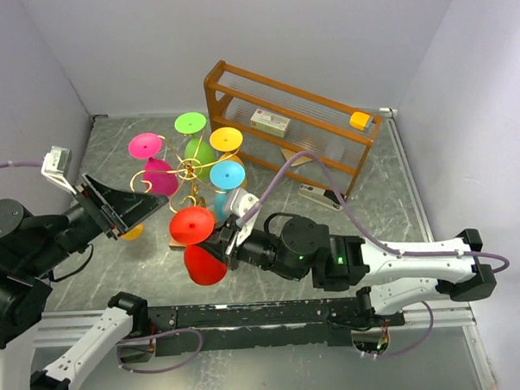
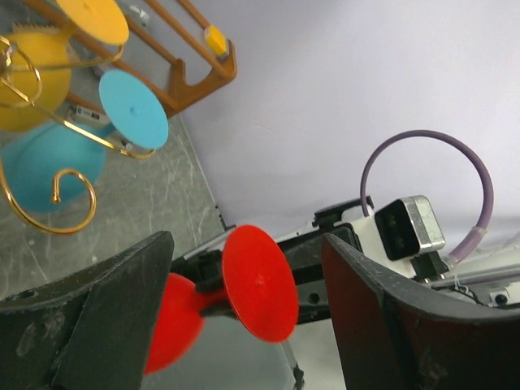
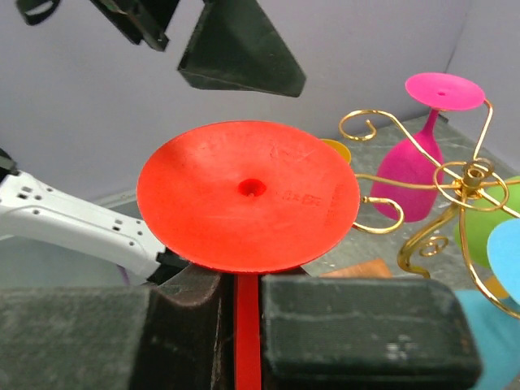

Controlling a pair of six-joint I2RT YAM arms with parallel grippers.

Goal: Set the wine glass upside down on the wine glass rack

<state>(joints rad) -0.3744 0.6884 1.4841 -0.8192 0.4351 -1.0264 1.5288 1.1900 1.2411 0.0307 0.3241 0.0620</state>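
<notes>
- Done: right gripper (image 1: 222, 245) clenched on the red wine glass (image 1: 192, 226) stem; glass already inverted, foot up, held just beside the wine glass rack (image 1: 188, 170), towards the table (image 1: 390, 207) near edge
- Remaining, as I judge it: hanging it on the rack; left gripper (image 1: 127, 208) spread wide, empty

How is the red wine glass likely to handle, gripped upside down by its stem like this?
The red wine glass looks like opaque moulded plastic, so it is probably light and stiff rather than fragile. Its thin, smooth stem, clamped in the right pincer, might swivel or slip. Its wide flat foot could catch on the wine glass rack and its curled wire arms.
</notes>
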